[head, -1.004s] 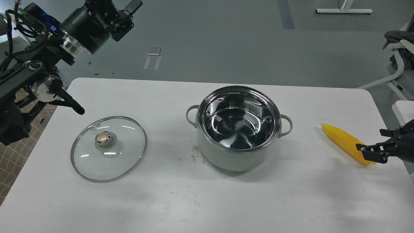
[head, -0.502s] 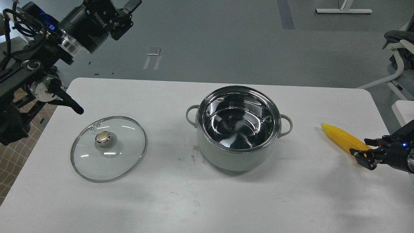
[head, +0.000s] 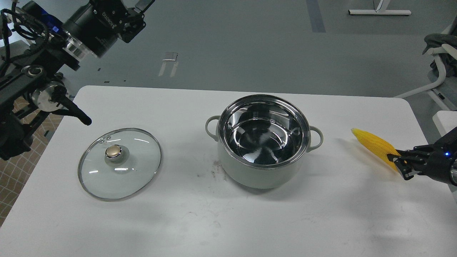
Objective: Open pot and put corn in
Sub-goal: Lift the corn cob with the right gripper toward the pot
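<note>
Under both arms: a white worktop (head: 185,221) with rounded corners, its surface scuffed and carrying a few dark specks near the pot's base.
Room: grey floor beyond the far edge with pale tape marks; a white frame stands at the right edge of the view; patterned brown tiling shows at the lower left.
Pot: the pot (head: 263,141) sits uncovered near the middle of the worktop, well to the left of the right pincer, upright, with nothing inside.
Pot's look: round, pale grey-green outside, mirror-bright steel inside and at the rim, a small loop handle on each side.
Lid: a round glass lid (head: 119,163) with a brass-coloured knob lies flat on the worktop, below and slightly right of the left pincer, apart from the pot.
Corn: the corn (head: 373,144) is at the right pincer, its pointed tip reaching out left toward the pot while its thick end sits between the fingers.
Corn's look: bright yellow, rowed kernels, tapered.
Right pincer: the right pincer (head: 397,162) is closed narrow around the corn's thick end; whether the cob is clear of the worktop is hard to judge from this angle.
Left pincer: the left pincer (head: 137,10) is raised at the top left, partly cut by the edge; I cannot tell how its jaws stand.
</note>
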